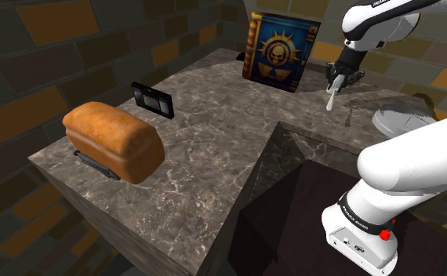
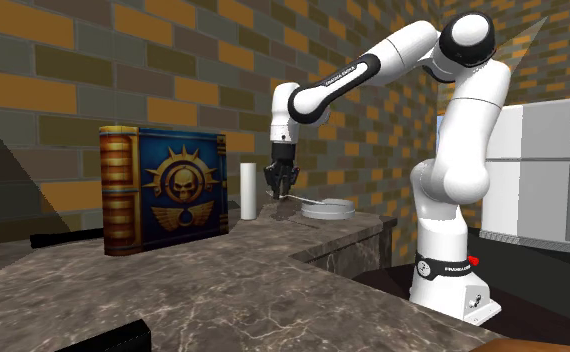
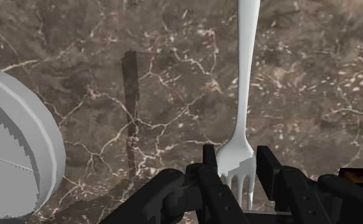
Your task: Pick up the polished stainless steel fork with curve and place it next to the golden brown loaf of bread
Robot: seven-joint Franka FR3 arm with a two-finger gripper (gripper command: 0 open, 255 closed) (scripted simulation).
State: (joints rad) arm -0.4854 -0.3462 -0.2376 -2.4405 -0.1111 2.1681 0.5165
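A plain white curved fork (image 3: 244, 95), pinched only at its tines, looked likely to pivot or slip on the carry to the golden brown bread loaf (image 1: 114, 139), well apart across the dark marbled table (image 1: 214, 157). It hung clear of the table, tines clasped by the black two-fingered end effector (image 3: 237, 167), handle pointing down and away.

Wrist view: the fork (image 3: 242, 108) handle runs off the edge, & the plate (image 3: 14, 146) is cut by the edge too. Shoulder view: the plate is partly behind the arm (image 1: 410, 165); a black thing (image 1: 96, 163) lies partly under the bread (image 1: 116, 137). 2nd exterior view: fork is small but can be made out. A brown bit (image 2: 538, 345) in the bottom corner is cut off; can't tell what it is.
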